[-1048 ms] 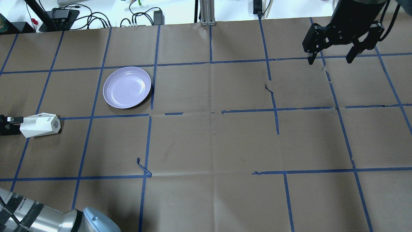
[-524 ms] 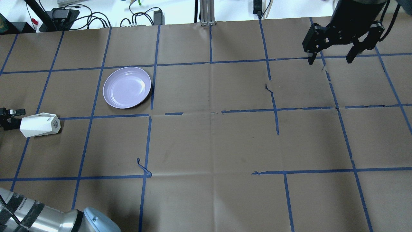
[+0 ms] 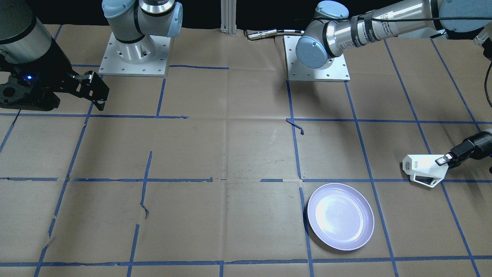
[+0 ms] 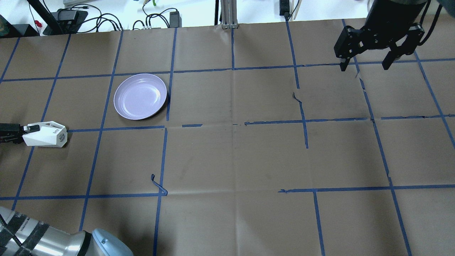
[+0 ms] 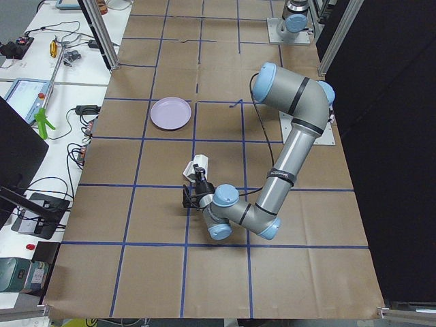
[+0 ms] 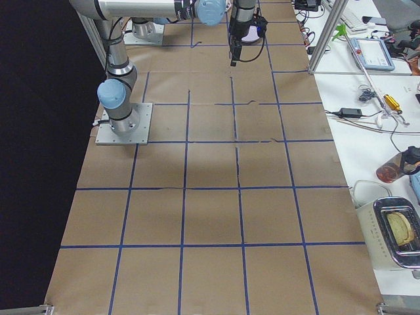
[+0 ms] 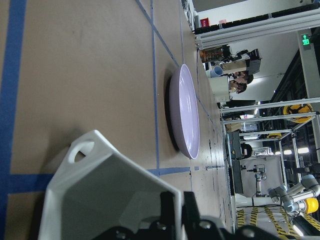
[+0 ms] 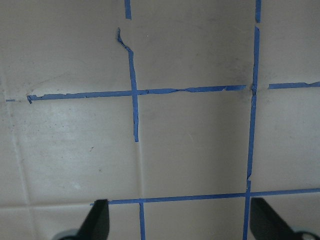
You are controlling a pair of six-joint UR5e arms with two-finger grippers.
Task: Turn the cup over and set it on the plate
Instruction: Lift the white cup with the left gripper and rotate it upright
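Observation:
The white faceted cup (image 4: 45,134) lies on its side at the table's far left, base pointing right and handle on the plate's side. My left gripper (image 4: 28,128) is shut on the cup's rim wall. The front view shows the cup (image 3: 421,166) and the left gripper (image 3: 444,159). The left wrist view shows the cup (image 7: 100,195) with fingers (image 7: 170,207) pinched on its rim. The lavender plate (image 4: 140,96) sits empty, one grid square behind and to the right of the cup. My right gripper (image 4: 366,65) is open and empty, hanging over the far right of the table.
Brown paper with a blue tape grid covers the table. A loose curl of tape (image 4: 158,185) sticks up in front of the plate. Cables and power bricks (image 4: 106,21) lie beyond the far edge. The left arm's elbow (image 4: 71,241) fills the near left corner.
The left gripper drew back briefly, turned, then closed on the cup's rim. The cup has rolled about its axis, so its handle now faces the plate. The right arm has not moved.

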